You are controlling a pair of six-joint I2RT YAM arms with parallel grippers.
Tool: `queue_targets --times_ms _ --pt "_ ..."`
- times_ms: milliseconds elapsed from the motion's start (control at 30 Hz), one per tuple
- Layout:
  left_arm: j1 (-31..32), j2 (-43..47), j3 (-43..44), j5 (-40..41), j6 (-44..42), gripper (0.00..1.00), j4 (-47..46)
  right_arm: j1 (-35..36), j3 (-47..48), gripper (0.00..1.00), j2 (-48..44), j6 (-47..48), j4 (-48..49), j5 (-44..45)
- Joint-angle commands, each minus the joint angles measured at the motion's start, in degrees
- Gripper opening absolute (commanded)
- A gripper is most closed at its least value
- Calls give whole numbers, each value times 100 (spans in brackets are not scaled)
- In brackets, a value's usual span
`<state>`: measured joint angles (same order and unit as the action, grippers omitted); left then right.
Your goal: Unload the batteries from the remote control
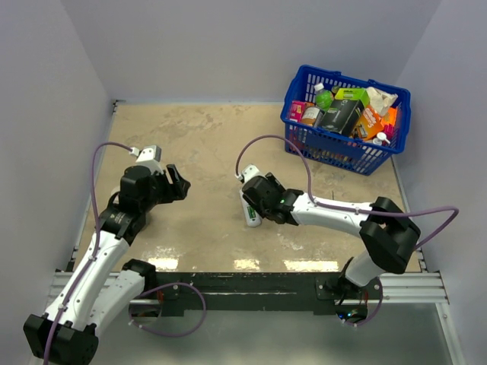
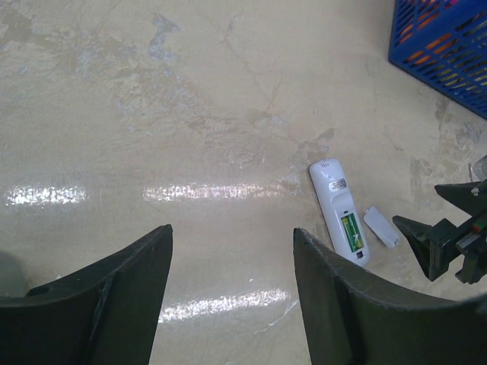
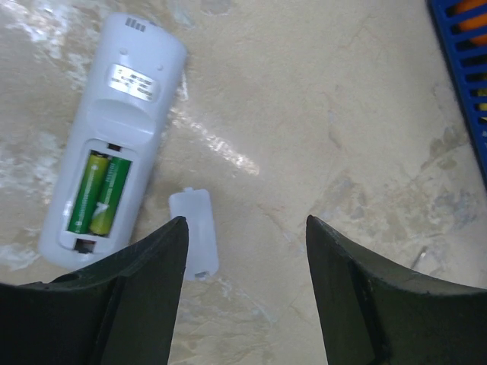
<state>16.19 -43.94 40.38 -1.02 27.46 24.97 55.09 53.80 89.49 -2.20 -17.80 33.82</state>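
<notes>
**Remote control, back face up, bay uncovered, both cells in place**

Item 1. The remote control (image 3: 131, 106), slim and white, is lying flat near the middle of the bench (image 1: 198, 144) with its labelled back facing upward. Its battery bay is standing open at the end nearer the arms.

Item 2. The batteries (image 3: 99, 194), two green cylinders, are sitting side by side inside that bay, running lengthwise along the handset.

Item 3. The small white battery cover (image 3: 193, 232) is lying loose on the bench just beside the bay end of the remote, on the side toward the basket.

Item 4. The right tool (image 3: 243, 251) is hovering low over the cover and the bay end of the remote, its jaws spread wide and gripping nothing.

Item 5. The left tool (image 2: 232, 243) is hanging well apart from the remote, toward the left side of the bench, its jaws likewise spread wide and empty.

Item 6. A blue plastic basket (image 1: 335, 148) filled with assorted packaged goods is standing at the far right corner of the bench, well apart from the remote.
</notes>
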Motion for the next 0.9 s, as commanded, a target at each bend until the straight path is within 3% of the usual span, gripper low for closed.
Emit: queue_targets --times_ms 0,167,333,567,767,867 --pt "7 123 75 49 57 69 -71 -33 289 66 -266 -526 -22 -814" --pt "7 114 75 23 66 69 -80 -104 131 65 -213 -1045 250 -1832" --pt "7 140 66 31 66 69 -80 -139 8 66 -196 -1818 646 -2187" --pt "7 149 75 23 49 69 -80 -235 455 66 -10 -2758 41 -1283" --pt "7 184 67 -12 31 69 -98 -1052 737 65 -441 -3638 -1557 87" --pt "7 219 58 -91 14 69 -115 -1753 667 64 -748 -4033 -2314 309"
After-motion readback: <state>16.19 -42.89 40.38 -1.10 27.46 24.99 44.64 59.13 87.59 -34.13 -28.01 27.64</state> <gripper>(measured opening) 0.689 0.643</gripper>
